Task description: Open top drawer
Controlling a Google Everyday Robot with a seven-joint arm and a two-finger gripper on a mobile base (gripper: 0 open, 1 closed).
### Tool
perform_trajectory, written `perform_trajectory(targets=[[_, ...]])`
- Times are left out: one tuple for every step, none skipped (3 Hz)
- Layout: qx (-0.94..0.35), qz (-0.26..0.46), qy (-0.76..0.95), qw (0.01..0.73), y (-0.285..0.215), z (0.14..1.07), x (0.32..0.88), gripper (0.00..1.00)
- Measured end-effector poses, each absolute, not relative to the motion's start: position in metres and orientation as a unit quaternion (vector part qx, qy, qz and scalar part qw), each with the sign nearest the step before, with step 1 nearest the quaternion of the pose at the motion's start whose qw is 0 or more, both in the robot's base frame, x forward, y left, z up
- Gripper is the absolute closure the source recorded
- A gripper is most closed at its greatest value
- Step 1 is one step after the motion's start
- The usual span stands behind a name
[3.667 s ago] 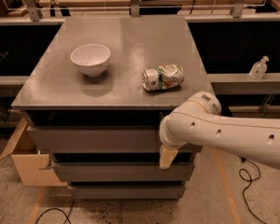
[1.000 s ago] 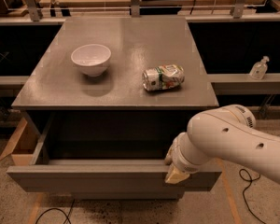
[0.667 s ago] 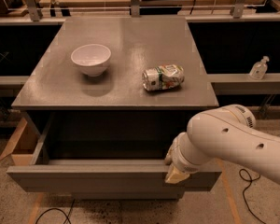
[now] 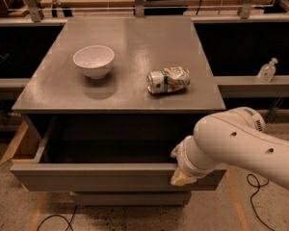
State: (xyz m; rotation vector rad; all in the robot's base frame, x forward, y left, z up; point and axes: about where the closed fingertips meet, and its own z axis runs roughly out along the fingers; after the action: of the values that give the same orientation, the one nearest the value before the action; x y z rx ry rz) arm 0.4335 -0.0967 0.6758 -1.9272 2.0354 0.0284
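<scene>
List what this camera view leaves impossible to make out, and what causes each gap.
1. The gripper, at the top drawer front's right end: its hold is hidden by the arm and its wrist.
2. Drawer's inside: floor lost in shadow under the tabletop.
3. The lower drawers: mostly covered by the open top drawer.
4. The can: label too blurred to read.

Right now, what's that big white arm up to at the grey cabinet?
A white robot arm is working on the cabinet's top drawer. Its gripper sits at the upper edge of the drawer front, towards the right end. The drawer stands pulled well out, and its dark inside is exposed. On the cabinet top sit a white bowl and a crushed can lying on its side, neither being handled.
</scene>
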Motion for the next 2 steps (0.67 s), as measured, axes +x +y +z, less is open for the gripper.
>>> perform_trajectory(targets=[[-0.668, 0.007, 0.726, 0.161, -0.102, 0.669, 0.429, 0.53], [-0.651, 0.016, 0.745, 0.147, -0.113, 0.657, 0.416, 0.76]])
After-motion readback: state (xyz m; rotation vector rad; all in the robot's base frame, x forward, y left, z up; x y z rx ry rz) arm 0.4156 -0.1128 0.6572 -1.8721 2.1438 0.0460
